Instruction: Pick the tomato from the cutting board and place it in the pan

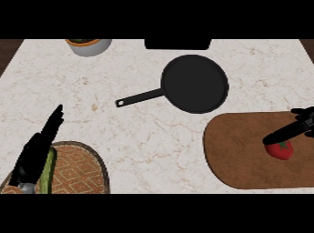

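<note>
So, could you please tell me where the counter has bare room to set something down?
The widest bare patch of the marble counter lies between the black frying pan, the brown wooden cutting board and the woven mat. The far-left strip below the white pot is also bare. It is crowded around the red tomato, beside the right hand.

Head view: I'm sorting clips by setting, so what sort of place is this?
Most likely a kitchen counter: a pale marble-look top carries a black frying pan, a wooden cutting board with a tomato on it, and a woven mat at the near left.
</note>
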Available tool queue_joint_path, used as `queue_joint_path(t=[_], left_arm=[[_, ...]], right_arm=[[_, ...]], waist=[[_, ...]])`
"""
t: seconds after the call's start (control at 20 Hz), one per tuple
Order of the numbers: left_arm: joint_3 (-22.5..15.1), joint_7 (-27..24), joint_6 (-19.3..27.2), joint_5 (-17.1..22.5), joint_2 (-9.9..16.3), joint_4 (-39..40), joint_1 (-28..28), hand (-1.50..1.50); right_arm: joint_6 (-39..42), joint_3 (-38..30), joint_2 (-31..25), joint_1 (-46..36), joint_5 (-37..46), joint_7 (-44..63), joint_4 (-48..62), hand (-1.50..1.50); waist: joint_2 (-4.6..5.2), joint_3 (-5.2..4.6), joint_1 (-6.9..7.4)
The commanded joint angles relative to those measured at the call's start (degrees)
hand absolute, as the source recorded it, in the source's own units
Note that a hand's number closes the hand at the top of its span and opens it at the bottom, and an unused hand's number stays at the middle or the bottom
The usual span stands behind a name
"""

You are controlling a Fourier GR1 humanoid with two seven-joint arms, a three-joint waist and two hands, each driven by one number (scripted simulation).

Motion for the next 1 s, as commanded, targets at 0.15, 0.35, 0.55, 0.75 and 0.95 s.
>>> queue_joint_path(t=[0.15,0.35,0.55,0.75,0.95], left_arm=[[0.25,-0.88,0.24,-1.6,-2.37,1.31,-0.38,0.0],[1.15,-1.32,-1.57,-0.98,-1.71,-0.65,2.75,0.0],[3.59,-0.77,-3.05,0.15,-0.51,-1.57,2.96,0.0],[4.38,-2.21,-3.37,-1.18,-1.36,0.42,2.59,0.0],[4.7,-0.61,-3.8,-2.42,-2.62,1.0,-0.24,0.0]], right_arm=[[-1.7,2.11,4.63,1.44,2.8,7.47,1.52,-1.5],[1.05,-0.08,4.11,0.64,2.87,5.6,5.42,-1.5],[-2.73,2.44,6.6,1.98,4.78,10.15,-0.63,-1.5],[-1.23,0.58,8.48,2.96,6.36,5.13,4.68,-1.5],[-2.15,-2.77,11.12,-0.41,9.75,1.54,9.45,1.5]], waist=[[-0.07,0.0,-0.51],[-0.05,0.01,-0.31],[-0.23,-0.03,-0.56],[-0.11,0.0,-0.56],[-0.03,0.02,-0.4]])
